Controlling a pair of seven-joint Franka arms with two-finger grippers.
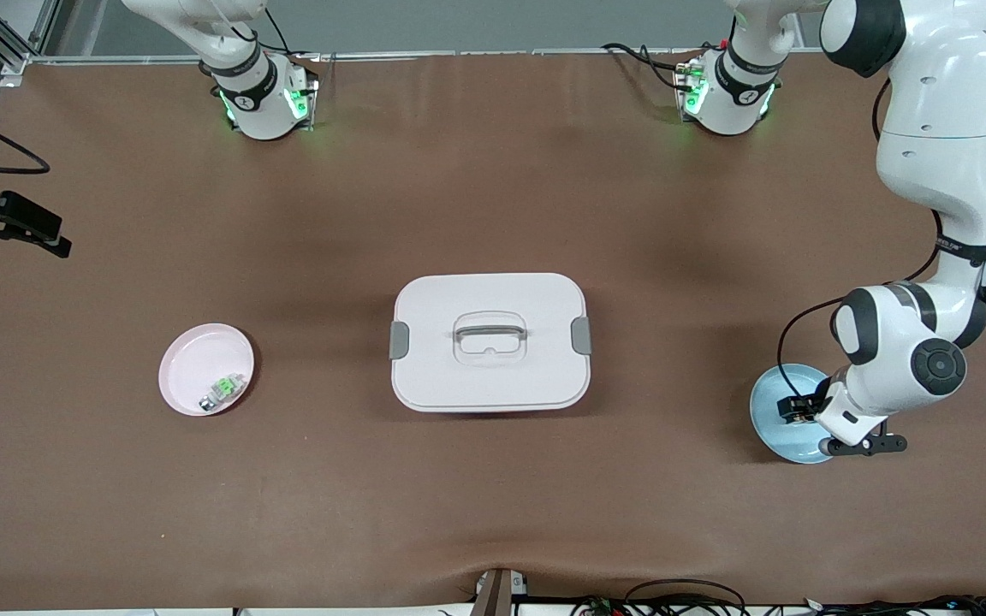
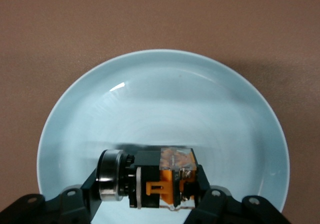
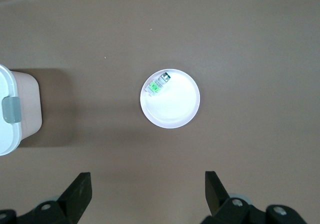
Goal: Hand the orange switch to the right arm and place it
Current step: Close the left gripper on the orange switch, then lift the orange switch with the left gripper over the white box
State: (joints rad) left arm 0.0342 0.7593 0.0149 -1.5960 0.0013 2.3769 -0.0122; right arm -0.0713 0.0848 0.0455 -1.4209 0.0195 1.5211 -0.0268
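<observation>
The orange switch (image 2: 160,179), black with an orange middle and a silvery end, lies on its side low in the pale blue plate (image 2: 165,94). My left gripper (image 2: 150,184) is down in that plate with one finger against the silvery end and the other against the orange end, shut on the switch. In the front view the left gripper (image 1: 801,411) is at the blue plate (image 1: 774,428) at the left arm's end of the table. My right gripper (image 3: 147,189) is open and empty, high over bare table near the pink plate (image 3: 175,106).
The pink plate (image 1: 193,364) at the right arm's end holds a small green-and-white part (image 1: 223,391). A white lidded box (image 1: 490,342) with a handle and grey latches stands mid-table between the two plates. In the front view my black right gripper juts in at the table edge.
</observation>
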